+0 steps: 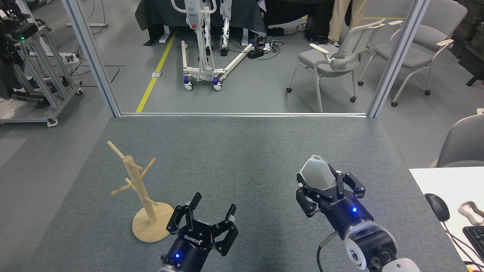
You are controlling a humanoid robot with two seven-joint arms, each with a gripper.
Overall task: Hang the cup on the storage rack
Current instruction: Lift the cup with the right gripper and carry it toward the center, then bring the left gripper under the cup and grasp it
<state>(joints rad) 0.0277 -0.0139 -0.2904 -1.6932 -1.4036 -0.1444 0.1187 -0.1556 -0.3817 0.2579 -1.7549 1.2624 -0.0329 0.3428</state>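
- The right tool (328, 187) is clamped on the cup (317, 174), its dark fingers (305, 200) wrapping the white faceted body from both sides.
- The cup is held up off the grey tabletop (242, 151), over its right half, tilted so the hexagonal rim faces up and away from the robot; the small holed tab sits at the far top edge of the rim.
- The left tool (213, 206) is held well above the tabletop near its front edge with its fingers spread apart and nothing between them.
- The storage rack (137, 189) stands upright on its round wooden base on the left side of the tabletop, just to the left of the left tool, not touching it.
- All the pegs of the storage rack are bare, angling upward from the post.
- The cup and the storage rack are well apart, with the left tool between them.
- A computer mouse (437, 206) lies on a white desk (446, 181) at the right edge.
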